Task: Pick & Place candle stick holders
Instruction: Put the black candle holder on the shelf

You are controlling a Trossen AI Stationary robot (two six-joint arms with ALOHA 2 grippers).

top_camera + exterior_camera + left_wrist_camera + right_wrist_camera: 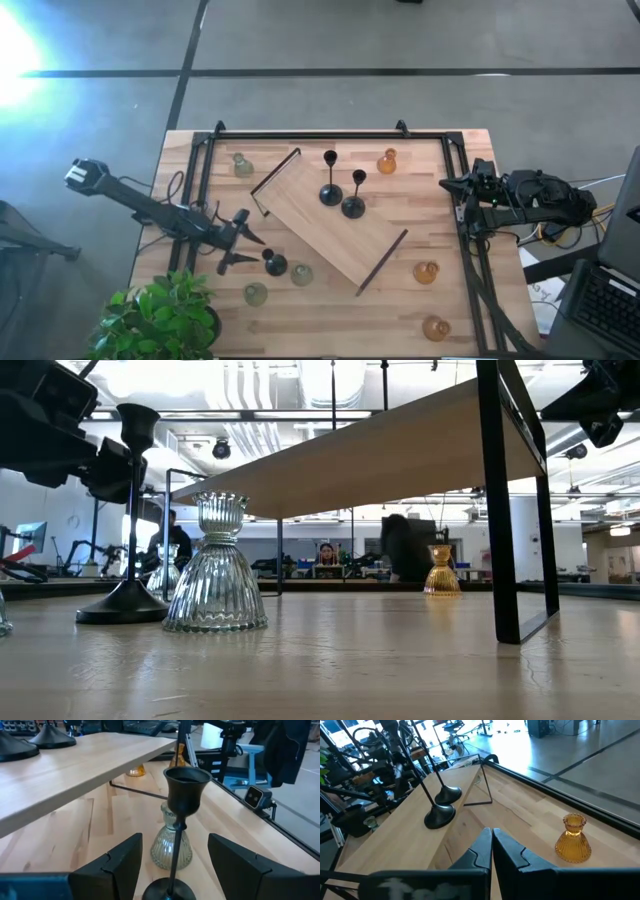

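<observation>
A black candle stick holder (181, 795) stands by its round base (169, 891) on the table's near left part, also visible from overhead (274, 263). My left gripper (174, 842) is open, one finger on each side of the thin stem, clear of it. A pale green glass holder (171, 847) stands just beyond. Two more black holders (329, 186) (353, 201) stand on the raised wooden board (335, 225). Other green holders (241, 165) (256, 294) and amber holders (387, 160) (426, 272) (436, 327) stand on the table. My right gripper (491, 840) is shut, raised at the table's right edge.
The wooden board stands on black legs (500, 510) above the table, slanting across its middle. A black rail frame (330, 135) runs round the tabletop. A potted plant (160, 315) sits at the near left corner. People sit in the room beyond (325, 553).
</observation>
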